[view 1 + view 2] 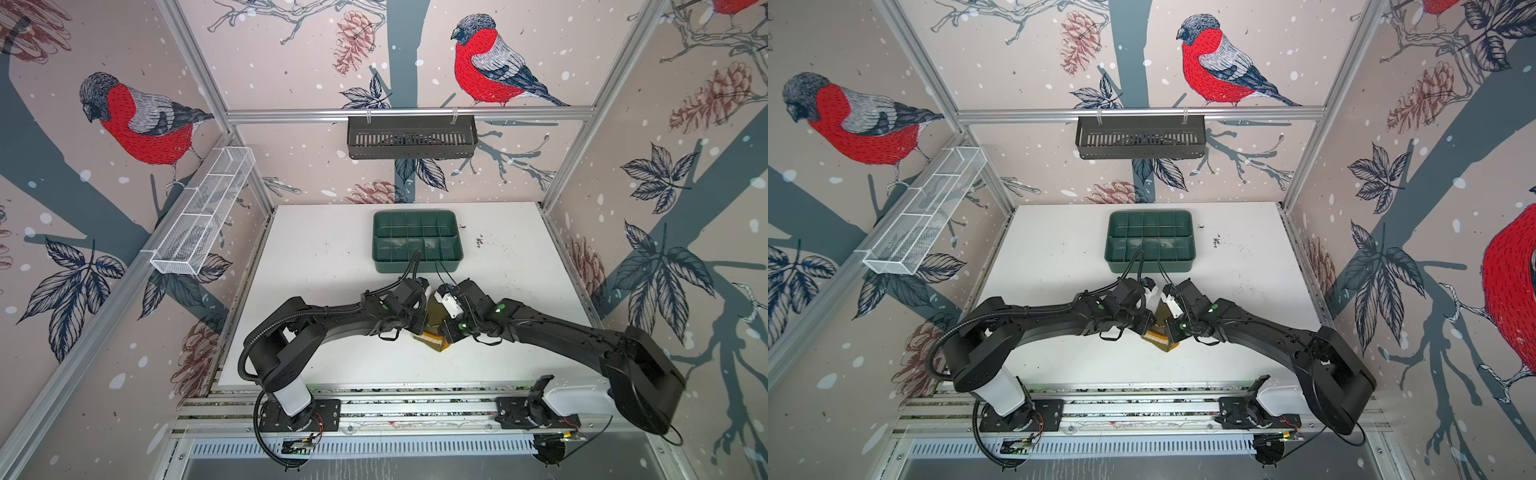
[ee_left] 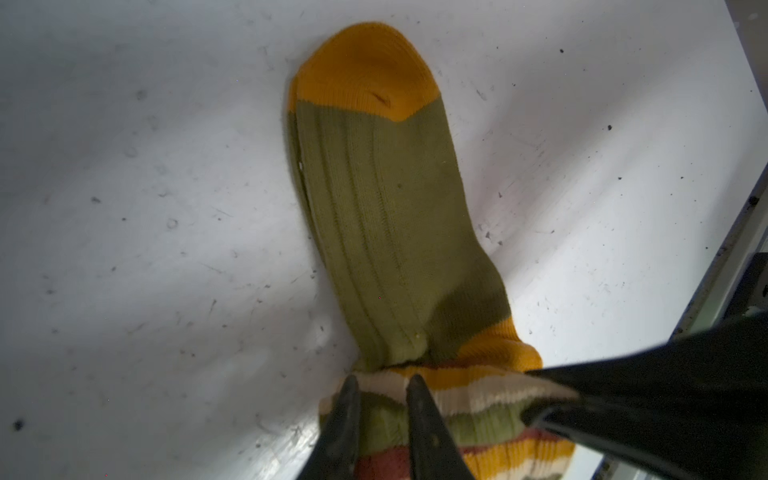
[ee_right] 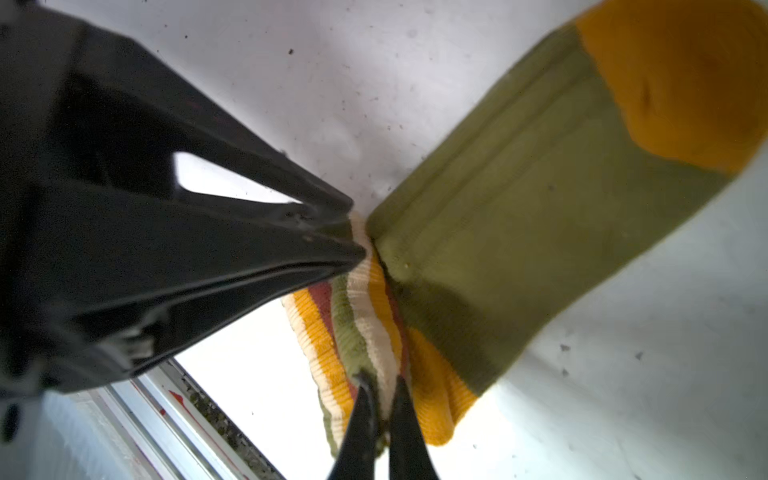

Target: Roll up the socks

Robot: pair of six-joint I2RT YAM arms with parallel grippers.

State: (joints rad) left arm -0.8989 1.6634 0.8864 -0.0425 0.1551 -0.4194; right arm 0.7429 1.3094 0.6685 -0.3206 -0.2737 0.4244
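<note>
– Two grippers nose to nose over the middle of the table (image 1: 332, 270), and both are down on the socks (image 1: 432, 341)!

– What has the left gripper (image 2: 382, 386) got?

– Cloth! Its wrist view shows the two dark fingers (image 2: 424, 424) set close together, with a ridge of the striped cuff (image 2: 478, 392) between them. A narrow gap, and it is opening.

– And the right gripper (image 3: 383, 386)?

– Still gripping. The jaws are drawn almost together, with a thin fold of the cream and olive stripes caught at the tips. It bites the band just beside the orange heel (image 3: 436, 395).

– So they share one band?

– They do, one at each end of it. The cuff is doubled back over the leg and sits bunched against the heel, right between the two sets of tips.

– Where's the rest?

– Straight out beyond the fingertips. The olive foot lies flat on the white surface and runs away from both grippers to the orange toe (image 2: 365, 70). The left wrist view shows a second edge along one side of the foot.

– And from above?

– In both top views the arms cover most of the socks, and only the striped end and part of the olive foot peek out between the wrists. A dark green tray (image 1: 415, 212) sits farther out beyond the grippers, apart from the socks.
</note>
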